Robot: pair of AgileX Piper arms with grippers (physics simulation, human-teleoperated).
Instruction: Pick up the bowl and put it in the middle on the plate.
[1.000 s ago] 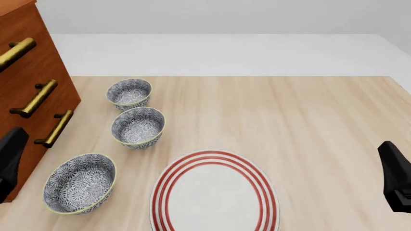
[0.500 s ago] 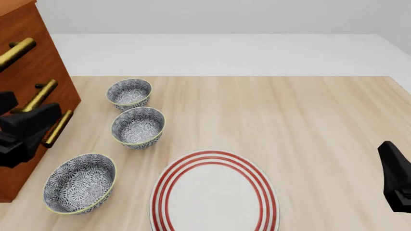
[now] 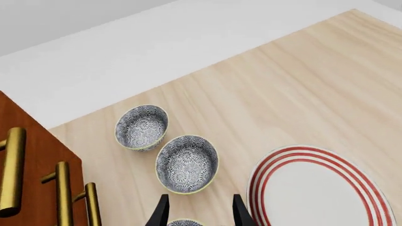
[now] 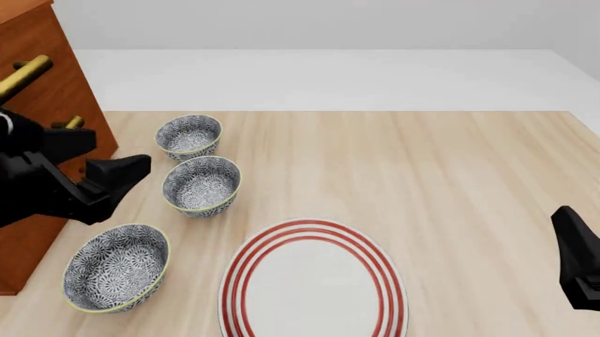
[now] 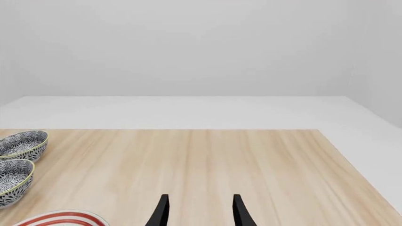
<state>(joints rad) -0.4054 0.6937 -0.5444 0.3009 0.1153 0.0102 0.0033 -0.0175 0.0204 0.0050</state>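
Note:
Three look-alike floral bowls stand in a row on the left of the table: a far bowl [image 4: 188, 135], a middle bowl [image 4: 201, 184] and a near bowl [image 4: 116, 267]. The red-ringed white plate [image 4: 314, 284] lies empty at the front centre. My left gripper [image 4: 117, 184] hovers open and empty, left of the middle bowl and above the near one. In the left wrist view, its fingers [image 3: 162, 213] frame the near bowl's rim [image 3: 184, 222], with the middle bowl [image 3: 186, 164] and plate [image 3: 314, 188] beyond. My right gripper [image 5: 199, 212] is open and empty at the table's right edge [image 4: 577, 260].
A brown wooden drawer cabinet [image 4: 47, 105] with brass handles [image 3: 63, 193] stands at the left edge, close beside the bowls and my left arm. Bare wooden tabletop [image 4: 450, 168] stretches to the right of the bowls and plate.
My left arm has come up from the left edge, forward and to the right, and now hangs beside the row of bowls. The right arm, bowls and plate have not moved.

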